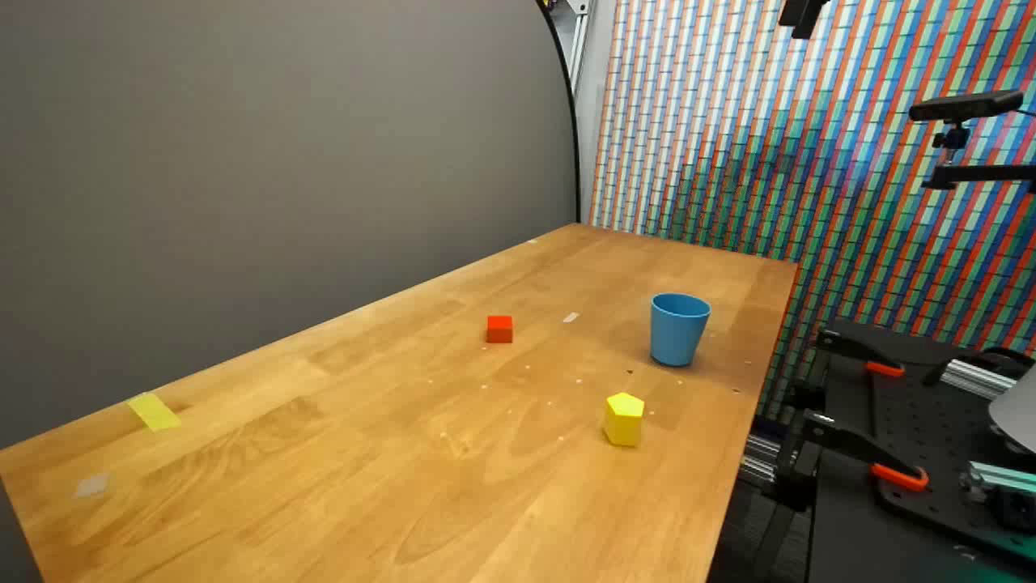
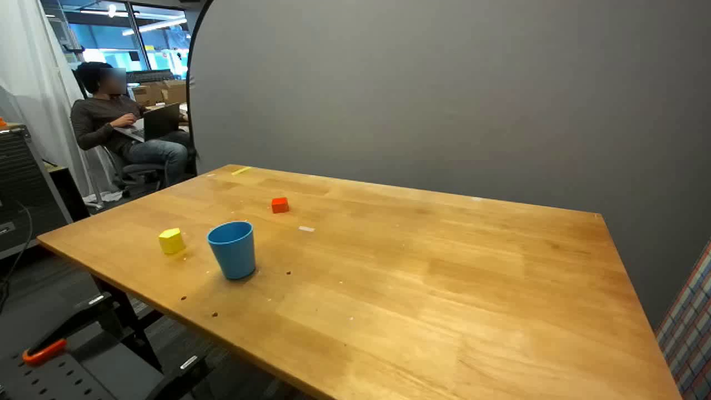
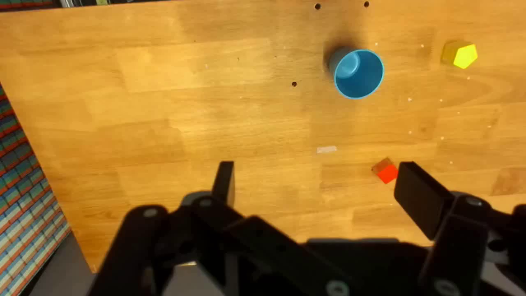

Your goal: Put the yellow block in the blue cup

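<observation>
The yellow block is a small five-sided prism standing upright on the wooden table. It shows in both exterior views [image 1: 624,423] [image 2: 171,242] and at the upper right of the wrist view [image 3: 464,56]. The blue cup stands upright beside it, apart from it, in both exterior views [image 1: 677,334] [image 2: 234,254]. In the wrist view the cup [image 3: 365,84] is seen from above, and its visible inside is empty. My gripper [image 3: 316,174] is open and empty, high above the table. Block and cup lie beyond the fingertips, up and to the right in the wrist view.
A red block [image 1: 499,329] [image 2: 280,206] lies on the table [image 1: 324,486], near the right finger in the wrist view [image 3: 387,174]. Flat yellow tape [image 1: 154,411] is stuck near the table's edge. Black clamps with orange tips [image 1: 862,449] are beside the table. A grey screen [image 2: 416,100] stands behind.
</observation>
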You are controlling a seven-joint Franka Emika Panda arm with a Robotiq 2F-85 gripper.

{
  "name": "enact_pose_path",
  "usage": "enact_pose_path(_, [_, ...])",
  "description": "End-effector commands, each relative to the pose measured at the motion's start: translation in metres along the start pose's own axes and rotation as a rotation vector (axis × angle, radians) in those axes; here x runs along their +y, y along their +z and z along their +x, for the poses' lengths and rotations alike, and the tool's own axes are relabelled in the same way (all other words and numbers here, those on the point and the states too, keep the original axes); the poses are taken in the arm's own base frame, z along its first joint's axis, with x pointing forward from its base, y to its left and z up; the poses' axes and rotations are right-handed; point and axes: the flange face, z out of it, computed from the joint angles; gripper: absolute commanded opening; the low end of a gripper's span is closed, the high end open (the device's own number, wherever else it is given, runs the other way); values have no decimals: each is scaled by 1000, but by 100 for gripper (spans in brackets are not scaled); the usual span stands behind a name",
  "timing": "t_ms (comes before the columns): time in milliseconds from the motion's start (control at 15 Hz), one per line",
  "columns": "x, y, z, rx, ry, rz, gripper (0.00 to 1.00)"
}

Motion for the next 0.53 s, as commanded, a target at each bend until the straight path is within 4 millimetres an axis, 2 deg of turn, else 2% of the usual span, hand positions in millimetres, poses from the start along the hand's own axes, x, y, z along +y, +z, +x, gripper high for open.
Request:
enact_pose_path(0, [0, -3, 1, 5, 0, -1, 100])
enact_pose_path(267, [1, -11, 2, 24, 1, -4, 100])
enact_pose_path(333, [0, -10, 8, 3, 2, 0, 100])
enact_pose_path(400, [-7, -8, 28, 19, 10, 18, 100])
enact_pose_path(467, [-27, 0, 53, 4, -20, 15, 100])
